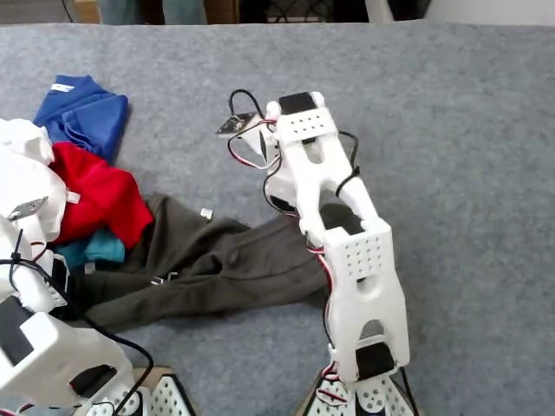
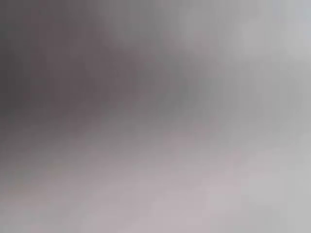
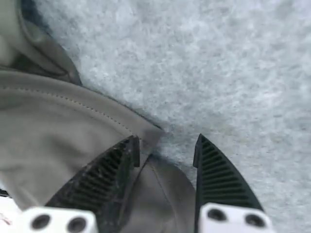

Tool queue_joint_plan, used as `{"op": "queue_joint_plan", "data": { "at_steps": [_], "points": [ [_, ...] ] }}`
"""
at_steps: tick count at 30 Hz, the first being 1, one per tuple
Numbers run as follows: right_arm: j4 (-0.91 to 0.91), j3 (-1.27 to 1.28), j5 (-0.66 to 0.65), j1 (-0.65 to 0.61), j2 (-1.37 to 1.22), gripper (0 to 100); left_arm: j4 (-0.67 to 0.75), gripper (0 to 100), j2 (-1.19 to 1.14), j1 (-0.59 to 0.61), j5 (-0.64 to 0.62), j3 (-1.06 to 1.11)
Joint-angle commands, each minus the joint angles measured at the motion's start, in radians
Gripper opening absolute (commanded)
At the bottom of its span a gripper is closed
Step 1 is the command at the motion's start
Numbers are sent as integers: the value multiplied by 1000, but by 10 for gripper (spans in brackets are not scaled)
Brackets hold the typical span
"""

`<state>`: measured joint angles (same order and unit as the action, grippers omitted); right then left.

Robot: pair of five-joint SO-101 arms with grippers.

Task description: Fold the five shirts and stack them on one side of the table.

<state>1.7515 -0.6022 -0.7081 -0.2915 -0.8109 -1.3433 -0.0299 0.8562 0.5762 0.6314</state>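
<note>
A dark olive shirt [image 1: 199,264] lies spread and crumpled across the table's middle. My right gripper [image 3: 166,141] stands open right over it, with the shirt's stitched edge [image 3: 73,126] lying between its black ribbed fingers [image 3: 104,174] on the grey carpet. The right arm [image 1: 312,147] bends over the shirt's right end. A blue shirt [image 1: 82,113], a red shirt [image 1: 100,195], a teal shirt [image 1: 91,250] and white cloth [image 1: 22,143] are heaped at the left. The left arm [image 1: 35,347] stands at the front left, beside that heap.
Grey carpet [image 1: 460,130] covers the whole table, with wide bare room on the right and along the back. Loose cables [image 1: 247,143] hang by the right arm's wrist. The arm bases sit at the front edge.
</note>
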Motion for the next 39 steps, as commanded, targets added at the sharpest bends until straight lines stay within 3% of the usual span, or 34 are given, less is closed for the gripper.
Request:
{"op": "queue_joint_plan", "data": {
  "at_steps": [1,14,26,28,31,35,39],
  "points": [
    [8,7,51,-18,12,195,6,29,31,-1,-12,-10],
    [6,25,206,-54,-10,195,5,29,31,-1,-12,-10],
    [-35,22,227,-55,-136,190,5,29,31,-1,-12,-4],
    [-35,24,232,-55,-136,152,3,29,31,-1,-12,-4],
    [-34,30,232,-55,-136,11,-2,29,31,1,-12,-10],
    [-34,24,233,-55,-136,15,-28,29,41,-4,-14,-39],
    [3,-7,233,-46,-73,14,-180,29,41,-8,-75,-232]
  ]
}}
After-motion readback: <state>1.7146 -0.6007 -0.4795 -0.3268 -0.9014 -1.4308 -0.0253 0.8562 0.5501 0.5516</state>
